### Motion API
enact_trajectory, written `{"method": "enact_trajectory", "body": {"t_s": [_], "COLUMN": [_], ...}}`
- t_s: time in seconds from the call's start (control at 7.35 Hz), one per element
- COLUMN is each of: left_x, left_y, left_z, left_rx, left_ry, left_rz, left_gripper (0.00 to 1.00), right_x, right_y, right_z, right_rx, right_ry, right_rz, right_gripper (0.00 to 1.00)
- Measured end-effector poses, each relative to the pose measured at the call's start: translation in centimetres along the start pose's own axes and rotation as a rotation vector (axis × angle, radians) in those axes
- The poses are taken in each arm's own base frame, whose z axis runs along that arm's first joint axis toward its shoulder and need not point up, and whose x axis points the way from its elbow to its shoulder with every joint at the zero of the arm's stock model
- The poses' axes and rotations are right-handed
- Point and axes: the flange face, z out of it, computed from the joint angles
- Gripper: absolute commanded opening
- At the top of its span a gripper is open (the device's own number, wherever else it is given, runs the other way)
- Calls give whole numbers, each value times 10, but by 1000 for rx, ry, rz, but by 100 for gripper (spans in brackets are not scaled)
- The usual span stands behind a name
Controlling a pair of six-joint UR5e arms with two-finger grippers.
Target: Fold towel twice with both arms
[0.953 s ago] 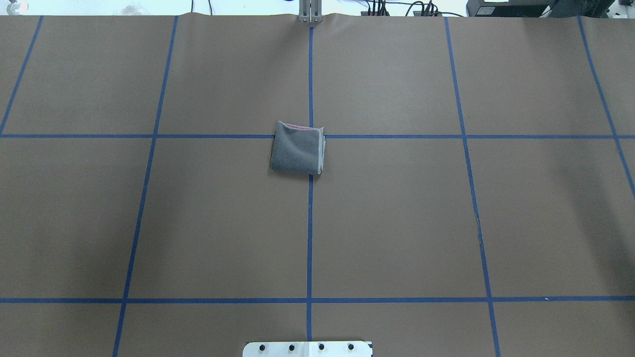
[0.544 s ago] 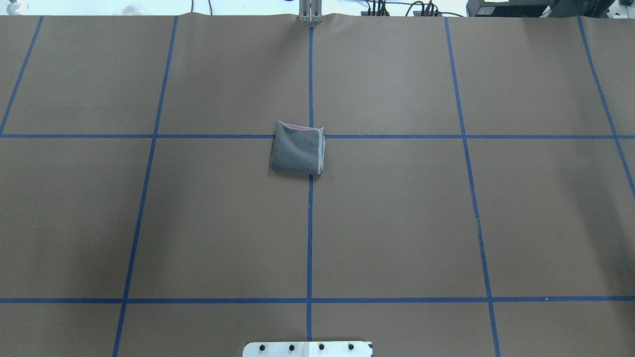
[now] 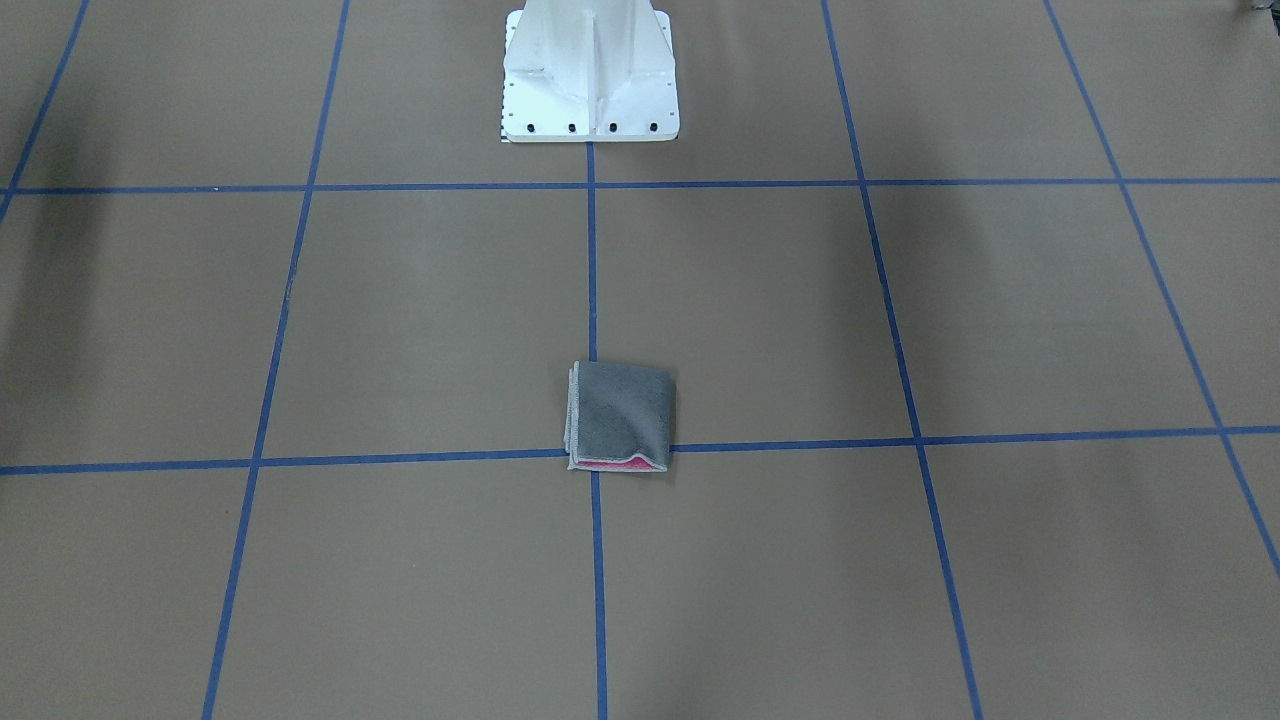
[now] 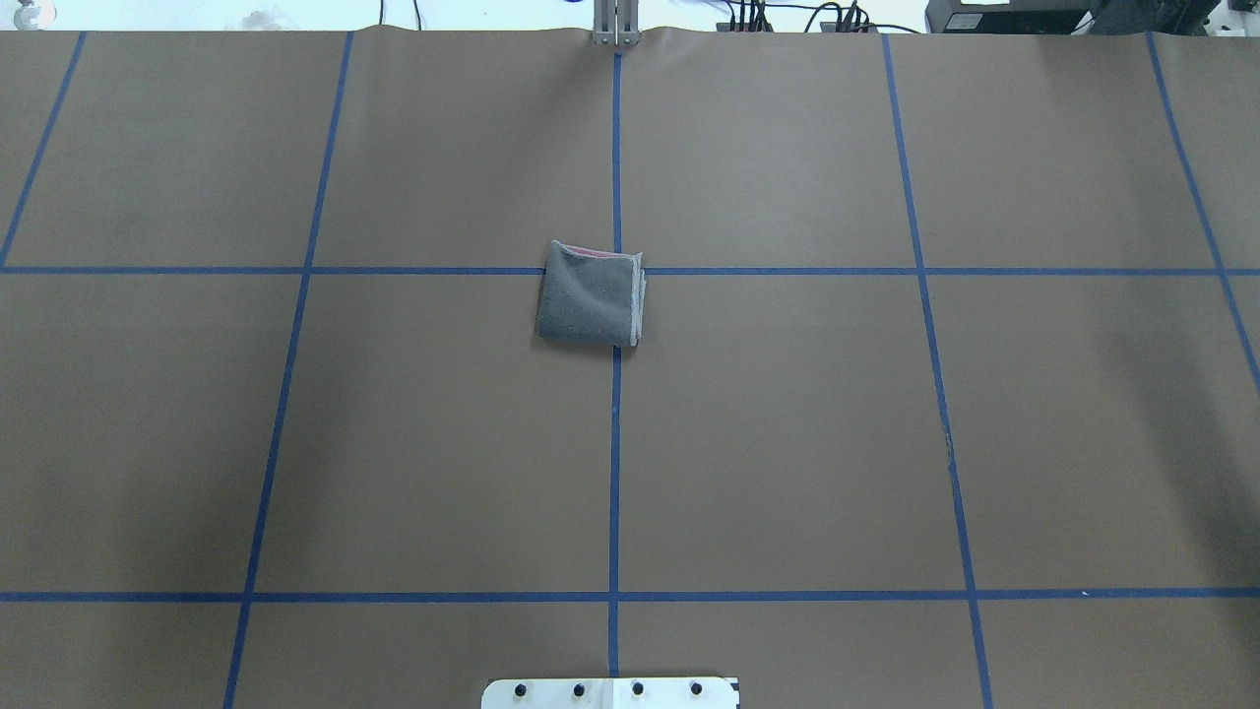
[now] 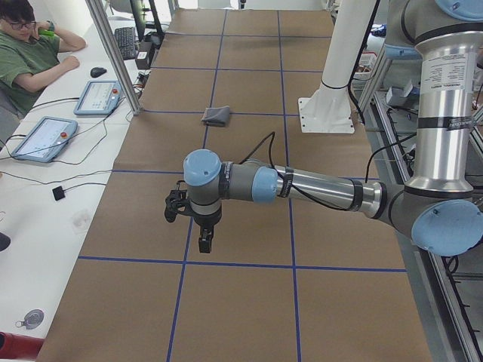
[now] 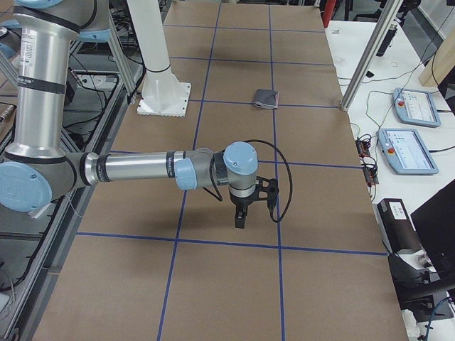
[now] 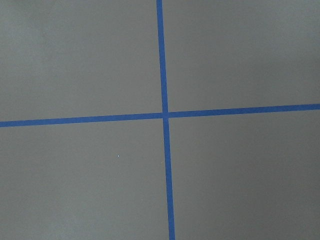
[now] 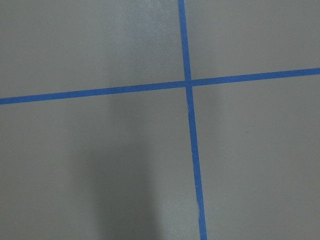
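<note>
The towel (image 4: 589, 295) lies folded into a small square at the table's middle, on a crossing of blue tape lines. Its grey face is up, and a strip of pink-red shows along its far edge (image 3: 620, 415). It also shows small in the side views (image 5: 216, 115) (image 6: 266, 99). No arm is near it. My left gripper (image 5: 204, 241) hangs over the table's left end and my right gripper (image 6: 242, 219) over the right end, both pointing down. Both show only in the side views, so I cannot tell whether they are open or shut. The wrist views show only brown paper and tape.
The white pedestal base (image 3: 590, 70) stands at the robot's edge of the table. An operator (image 5: 23, 53) sits at a side table with tablets (image 5: 45, 136). More tablets (image 6: 405, 149) lie past the far edge. Blue tape lines (image 4: 615, 443) grid the brown paper.
</note>
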Motion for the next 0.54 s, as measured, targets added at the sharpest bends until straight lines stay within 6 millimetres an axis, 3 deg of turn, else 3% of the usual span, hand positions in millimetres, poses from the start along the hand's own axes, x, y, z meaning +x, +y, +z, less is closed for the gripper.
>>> {"method": "enact_trajectory", "body": {"t_s": [0.27, 0.54], "left_x": [-8, -7], "left_y": [11, 11], "left_z": [9, 9], "left_rx": [-15, -15], "left_ry": [8, 10], "left_rz": [13, 19], "left_gripper": [100, 100], "right_x": [1, 1], "right_y": [3, 5], "right_z": [2, 3], "right_rx": [-15, -20], "right_ry": [-20, -37], "right_rz": [-4, -11], "right_gripper": [99, 99]}}
